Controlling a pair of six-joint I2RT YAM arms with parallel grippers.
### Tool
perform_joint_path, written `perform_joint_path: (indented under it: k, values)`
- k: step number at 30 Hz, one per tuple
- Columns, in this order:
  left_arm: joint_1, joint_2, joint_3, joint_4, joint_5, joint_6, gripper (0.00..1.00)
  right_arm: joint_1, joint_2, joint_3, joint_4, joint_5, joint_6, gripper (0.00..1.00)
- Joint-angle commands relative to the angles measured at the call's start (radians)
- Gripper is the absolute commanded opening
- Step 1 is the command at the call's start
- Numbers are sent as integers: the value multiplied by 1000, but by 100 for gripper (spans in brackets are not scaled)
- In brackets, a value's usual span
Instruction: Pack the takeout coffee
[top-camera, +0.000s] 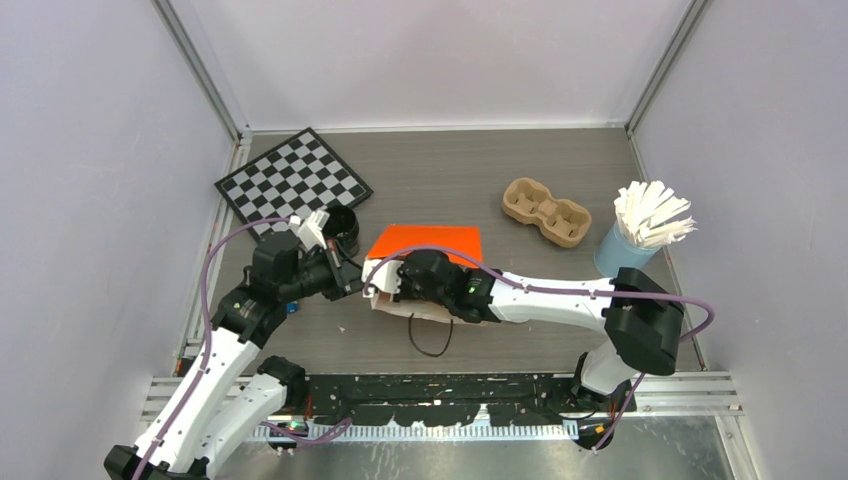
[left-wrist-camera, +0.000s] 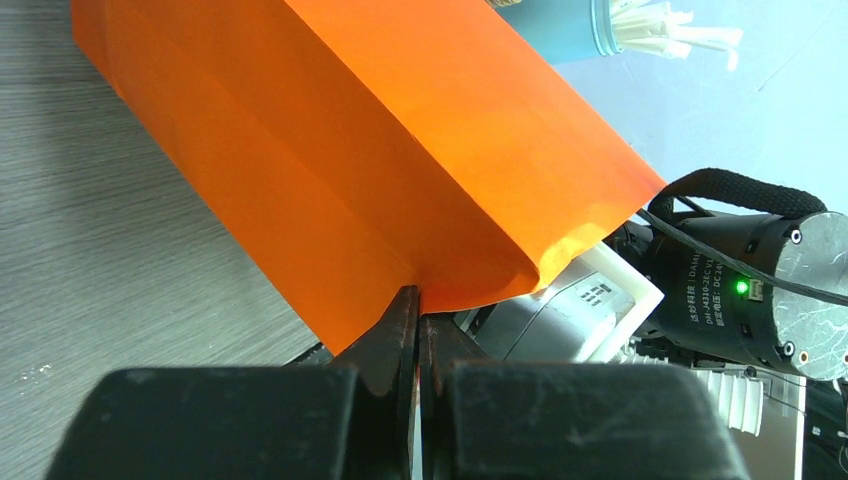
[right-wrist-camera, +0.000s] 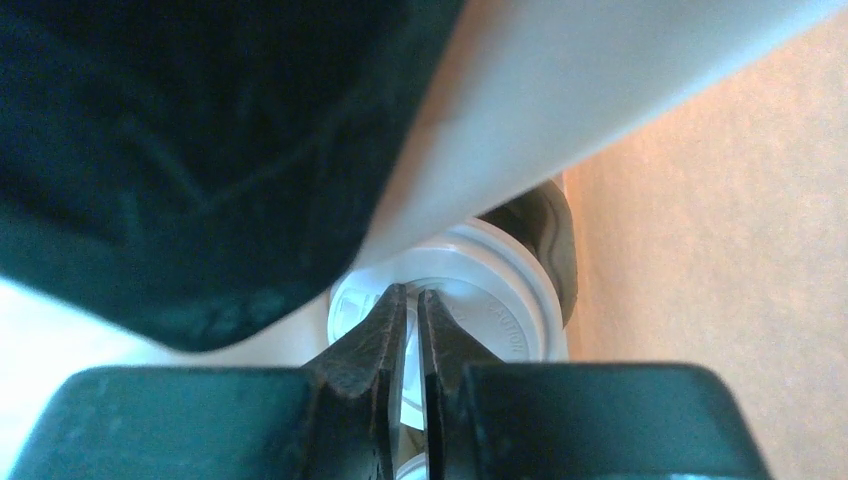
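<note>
The orange bag (top-camera: 425, 243) lies on its side mid-table, its pale mouth facing the arms. My left gripper (top-camera: 358, 283) is at the mouth's left edge; in the left wrist view the left gripper (left-wrist-camera: 418, 300) is shut on a fold of the orange bag (left-wrist-camera: 380, 160). My right arm reaches into the mouth, so the right gripper is hidden from above. In the right wrist view the right gripper (right-wrist-camera: 412, 298) is inside the bag, jaws nearly together on the white sip lid of the takeout coffee (right-wrist-camera: 505, 290), whose dark cup body lies behind.
A checkerboard (top-camera: 293, 180) lies back left with a black lidless cup (top-camera: 342, 226) at its corner. A cardboard cup carrier (top-camera: 546, 210) and a blue cup of white sticks (top-camera: 640, 235) stand at the right. A black cord loop (top-camera: 430, 342) lies before the bag.
</note>
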Motion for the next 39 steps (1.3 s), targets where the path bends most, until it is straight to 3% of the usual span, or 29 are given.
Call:
perform_joint_path:
  k: [1, 21, 39]
  values:
    - [-11, -10, 3, 56, 62, -16, 0, -3, 27, 34, 107, 53, 22, 14]
    - [-11, 0, -10, 90, 70, -53, 0, -20, 84, 58, 210, 127, 70, 10]
    - [-11, 53, 83, 10, 69, -31, 0, -45, -159, -51, 35, -33, 97, 10]
